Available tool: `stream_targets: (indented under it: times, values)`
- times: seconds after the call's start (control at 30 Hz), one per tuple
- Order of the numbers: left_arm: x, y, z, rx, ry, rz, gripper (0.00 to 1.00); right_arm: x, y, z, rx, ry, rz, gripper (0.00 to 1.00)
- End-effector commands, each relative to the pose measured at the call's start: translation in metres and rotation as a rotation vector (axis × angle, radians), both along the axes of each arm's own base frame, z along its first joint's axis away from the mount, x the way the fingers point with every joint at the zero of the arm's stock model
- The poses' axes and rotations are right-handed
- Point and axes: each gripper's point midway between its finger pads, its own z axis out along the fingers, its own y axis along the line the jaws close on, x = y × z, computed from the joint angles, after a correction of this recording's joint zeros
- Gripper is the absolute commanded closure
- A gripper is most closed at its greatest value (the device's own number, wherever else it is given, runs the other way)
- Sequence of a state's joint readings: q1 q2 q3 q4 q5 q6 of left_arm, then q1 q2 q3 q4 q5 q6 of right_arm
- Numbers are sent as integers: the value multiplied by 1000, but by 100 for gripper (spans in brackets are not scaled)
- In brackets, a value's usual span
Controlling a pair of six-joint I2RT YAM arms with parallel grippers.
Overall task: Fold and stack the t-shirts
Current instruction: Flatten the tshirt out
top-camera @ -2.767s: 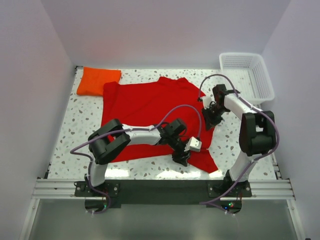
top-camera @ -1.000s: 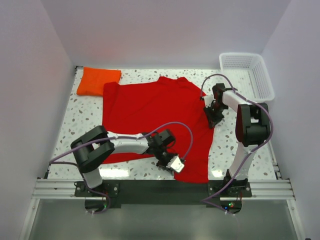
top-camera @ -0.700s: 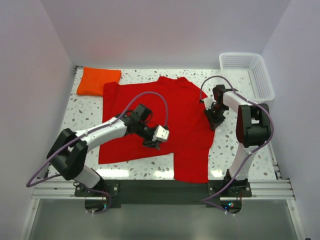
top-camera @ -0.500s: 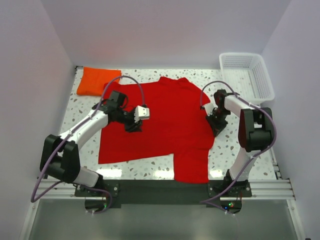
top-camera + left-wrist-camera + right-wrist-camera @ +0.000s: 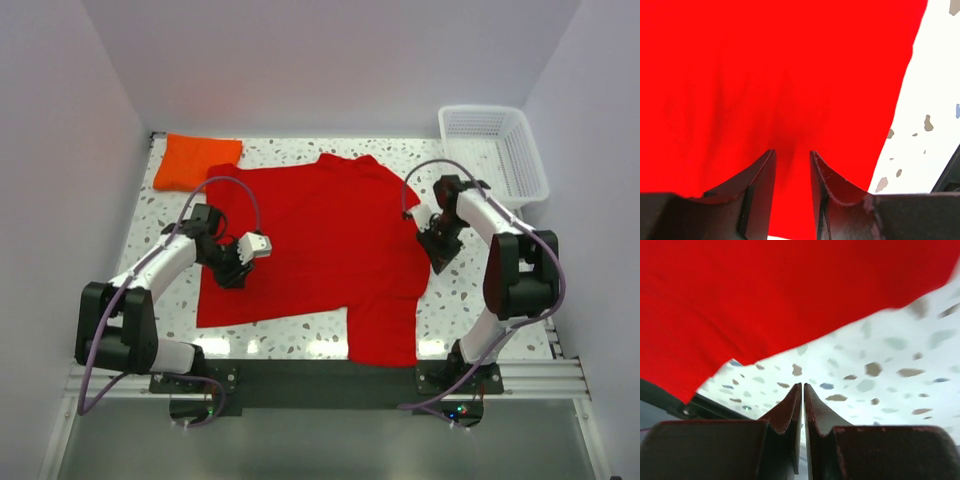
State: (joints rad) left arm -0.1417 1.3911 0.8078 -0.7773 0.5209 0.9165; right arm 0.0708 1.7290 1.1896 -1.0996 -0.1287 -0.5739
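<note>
Left fingers (image 5: 764,172) stand parted over the red t-shirt (image 5: 320,235); right fingers (image 5: 798,397), closed and empty, hang above the desk (image 5: 890,347) beside its edge.

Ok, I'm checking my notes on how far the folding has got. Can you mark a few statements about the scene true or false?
1. The red shirt lies spread out on the table, not folded. True.
2. The orange shirt is stacked on the middle of the red shirt. False: it lies folded at the far left corner, by the red shirt's sleeve.
3. The right gripper is shut with nothing between its fingers. True.
4. The basket holds a shirt. False: no shirt shows in it.
5. The left gripper is clamped on the orange shirt. False: its jaws stand apart over the left part of the red shirt.
</note>
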Motion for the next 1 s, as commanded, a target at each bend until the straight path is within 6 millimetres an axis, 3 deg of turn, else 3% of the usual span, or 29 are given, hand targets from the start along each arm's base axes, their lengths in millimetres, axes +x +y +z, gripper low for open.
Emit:
stream_targets:
  times: [0.0, 0.03, 0.13, 0.33, 0.47, 0.57, 0.67, 0.8, 0.9, 0.97]
  values:
    - [17, 6, 17, -9, -46, 45, 62, 50, 28, 41, 152, -145, -39, 91]
    - [20, 7, 16, -11, -38, 63, 62, 67, 33, 52, 171, -187, -47, 91]
    - [43, 18, 24, -26, -39, 144, 62, 89, 46, 47, 181, -201, -41, 90]
    - [83, 47, 15, 13, -2, 337, 62, 124, 69, 8, 138, -210, -29, 90]
    - [86, 53, 0, 52, 30, 358, 63, 131, 68, -14, 85, -192, -21, 91]
    - [77, 59, -12, 89, 53, 344, 63, 122, 55, -28, 22, -160, 33, 91]
    - [57, 66, -27, 145, 90, 315, 63, 99, 39, -41, -39, -94, 100, 91]
    - [18, 71, -39, 192, 178, 246, 65, 46, 25, -52, -65, 39, 160, 91]
    - [-18, 67, -38, 206, 247, 154, 67, 8, 23, -44, -55, 121, 205, 91]
    - [-44, 59, -29, 196, 284, 62, 69, -17, 27, -25, -10, 169, 260, 90]
